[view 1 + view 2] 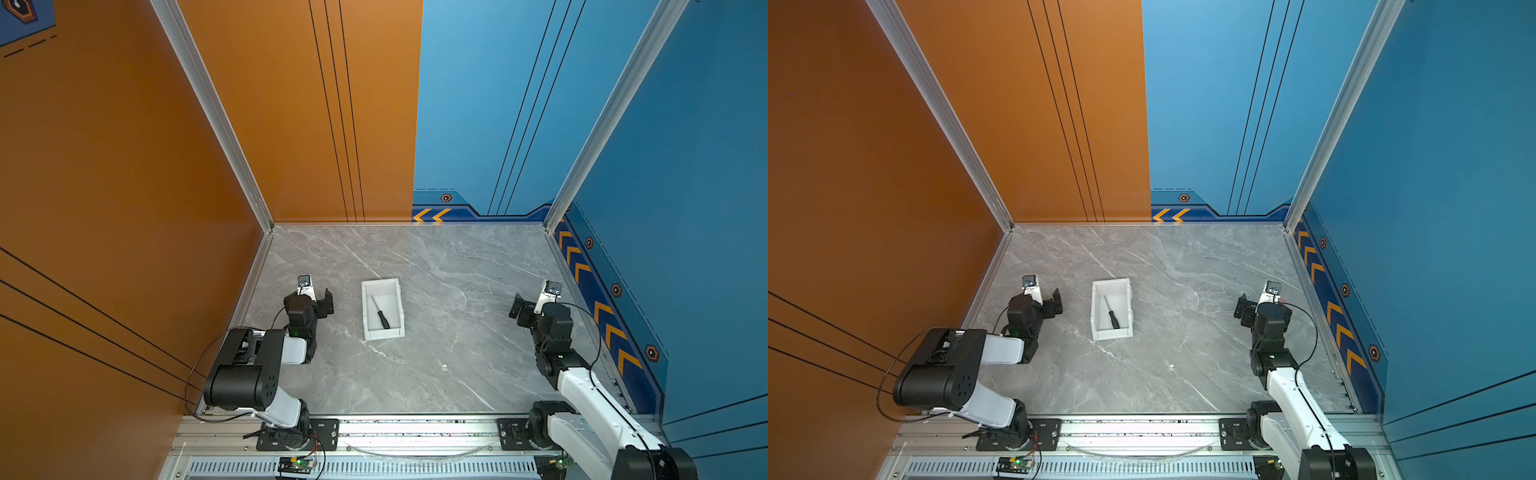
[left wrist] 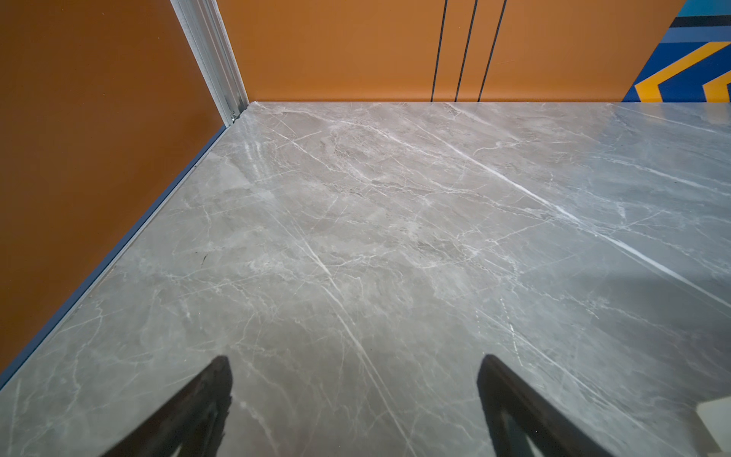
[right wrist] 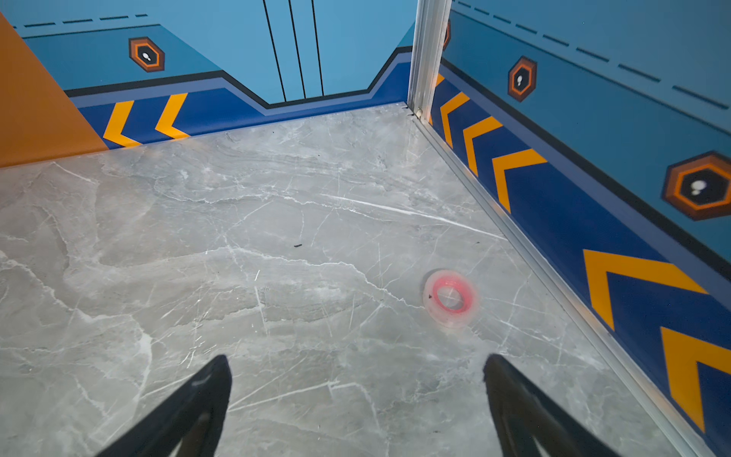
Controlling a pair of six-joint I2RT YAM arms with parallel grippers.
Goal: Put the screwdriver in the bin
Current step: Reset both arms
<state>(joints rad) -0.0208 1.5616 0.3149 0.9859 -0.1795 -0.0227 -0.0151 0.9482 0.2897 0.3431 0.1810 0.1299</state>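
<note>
grey veined marble forms the table [image 1: 449, 374]. a little toward the left arm's side of it stands the bin [image 1: 384, 333], white and open-topped. in both top views the screwdriver [image 1: 381, 312] lies flat on the bin's floor at a slant, with its black handle toward the near wall and its thin shaft pointing toward the far wall. nothing touches it.

the left gripper [image 1: 316, 301] sits near the bin on its left, apart from it. in the left wrist view its fingers [image 2: 219, 380] are spread wide over bare marble, with nothing between them.

the right gripper [image 1: 534, 305] is well apart from the bin, close to the blue side wall. its fingers [image 3: 219, 380] are also spread wide and hold nothing. ahead of it, a clear tape roll [image 3: 450, 297] with a red core lies on the table near that wall.
</note>
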